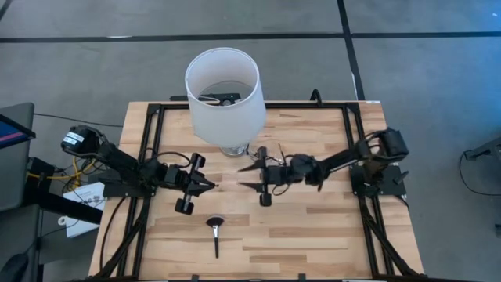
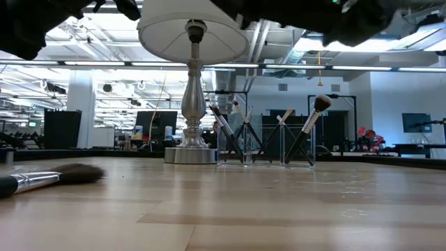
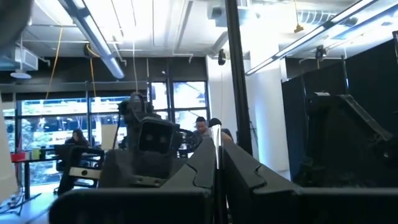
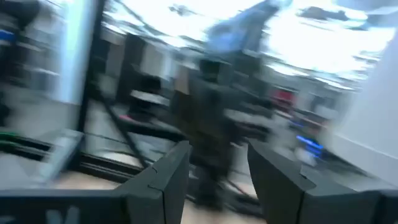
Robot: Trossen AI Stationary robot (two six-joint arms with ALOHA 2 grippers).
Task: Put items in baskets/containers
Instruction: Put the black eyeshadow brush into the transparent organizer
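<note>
One fan brush (image 1: 215, 229) lies on our counter's (image 1: 313, 235) near side; others stand in the clear tray (image 2: 265, 143) beside the lamp (image 1: 225, 95). We see left jaws clenched on a thin brush; right jaws released.

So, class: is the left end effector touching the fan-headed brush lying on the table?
Apart. The high view shows the left end effector, shut, with bare wood between it and the fan brush, which lies alone nearer the table's front edge.

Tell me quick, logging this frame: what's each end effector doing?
Left end effector: closed, holding a thin brush.
Right end effector: open, empty.
</note>
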